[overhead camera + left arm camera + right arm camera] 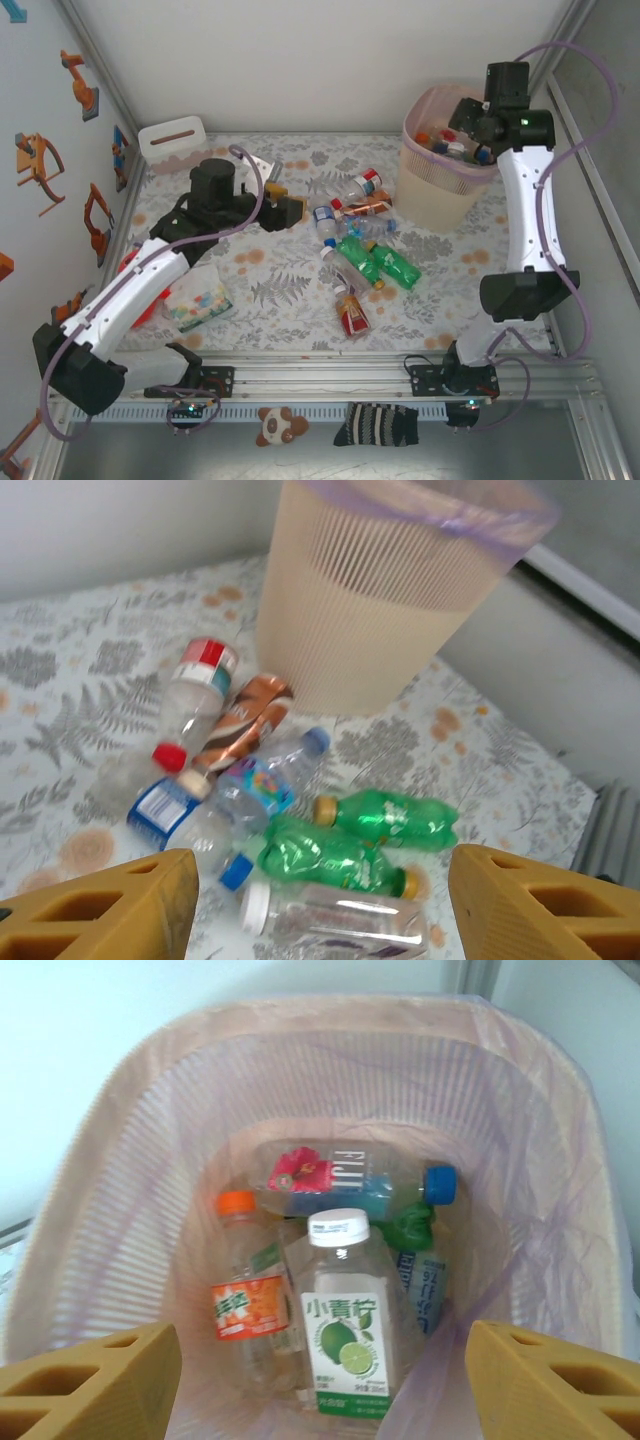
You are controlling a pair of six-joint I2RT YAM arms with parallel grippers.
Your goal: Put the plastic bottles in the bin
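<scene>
Hovering above the bin (570,1100), the right gripper (320,1385) stands wide open with nothing between its fingers; several plastic bottles (345,1325) lie inside the bin. The left gripper (320,910), likewise spread wide and empty, points toward the bin, with loose bottles (395,820) scattered just in front of the bin

In the bin (120,1160), the blue-capped bottle (350,1185) has a label reading "FIJI". The white-capped bottle (345,1330) has a label reading "小青柠". The print on the orange-capped bottle (245,1305) is too blurred to read.
</scene>
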